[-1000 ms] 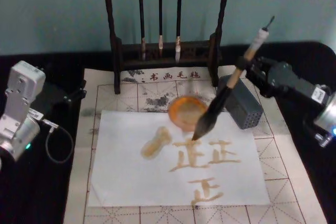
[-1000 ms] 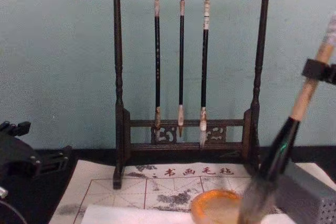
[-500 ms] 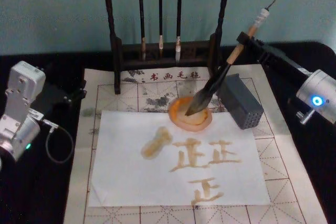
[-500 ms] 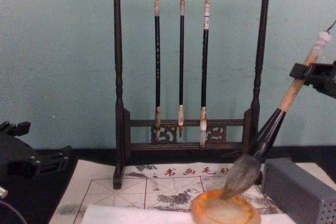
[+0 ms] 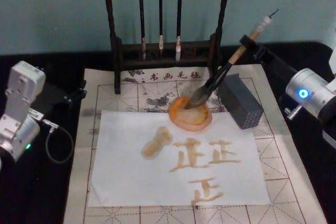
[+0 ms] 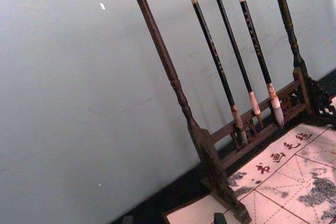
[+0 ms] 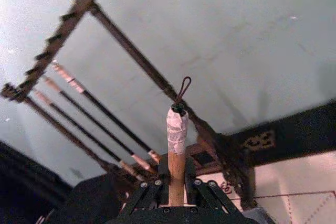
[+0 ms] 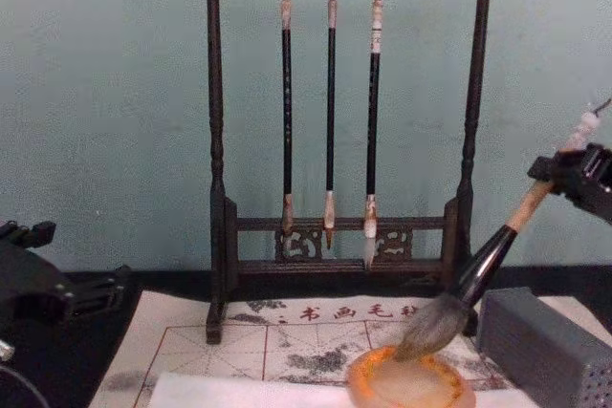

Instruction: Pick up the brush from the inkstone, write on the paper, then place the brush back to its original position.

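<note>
Light smooth wood handle on the brush (image 5: 237, 56), glossy amber inkstone (image 5: 198, 122), matt white paper (image 5: 126, 177), dark wooden rack (image 5: 111, 40), matt grey perforated box (image 5: 242, 103)

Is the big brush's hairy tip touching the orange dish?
Touching. Chest view: the brush bristles rest on the inkstone rim, no gap; the right gripper holds the handle.

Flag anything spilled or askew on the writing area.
An amber blotch sits on the paper left of the characters, a smear rather than a stroke. The box lies skewed to the mat grid. The brush, held by the right end effector, rests its bristles on the inkstone normally.
</note>
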### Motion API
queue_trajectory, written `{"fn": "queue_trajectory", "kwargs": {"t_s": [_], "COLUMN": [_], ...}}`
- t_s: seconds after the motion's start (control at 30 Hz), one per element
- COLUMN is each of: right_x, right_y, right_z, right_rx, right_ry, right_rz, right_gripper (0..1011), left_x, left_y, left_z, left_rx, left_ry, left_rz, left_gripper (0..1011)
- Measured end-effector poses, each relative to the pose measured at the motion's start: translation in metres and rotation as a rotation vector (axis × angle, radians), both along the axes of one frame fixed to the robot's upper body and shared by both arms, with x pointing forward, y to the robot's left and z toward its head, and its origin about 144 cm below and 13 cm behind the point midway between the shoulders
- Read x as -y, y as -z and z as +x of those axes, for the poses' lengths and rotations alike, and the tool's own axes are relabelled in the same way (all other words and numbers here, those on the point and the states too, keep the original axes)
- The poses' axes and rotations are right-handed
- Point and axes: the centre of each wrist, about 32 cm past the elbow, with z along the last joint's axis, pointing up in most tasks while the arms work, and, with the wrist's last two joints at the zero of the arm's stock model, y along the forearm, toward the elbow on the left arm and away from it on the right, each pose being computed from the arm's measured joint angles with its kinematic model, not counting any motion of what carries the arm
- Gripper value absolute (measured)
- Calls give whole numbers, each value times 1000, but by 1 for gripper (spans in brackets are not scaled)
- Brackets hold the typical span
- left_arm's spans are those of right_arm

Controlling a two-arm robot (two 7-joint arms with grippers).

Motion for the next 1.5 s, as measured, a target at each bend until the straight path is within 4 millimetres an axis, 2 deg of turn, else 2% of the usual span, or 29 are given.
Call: {"fn": "queue_trajectory", "kwargs": {"t_s": [0.57, 1.5], "right_x": [-12, -17], "right_y": [5, 14], "right_z": [6, -3], "right_rx": [-103, -183], "right_ry": [74, 137], "right_rz": [69, 154], "right_gripper": [198, 198], "left_x": [0, 0], "left_y": [0, 0], "left_z": [0, 0], "left_rx": [0, 0], "left_ry": [0, 0], "left_rz": [0, 0], "left_gripper": [1001, 1001]}}
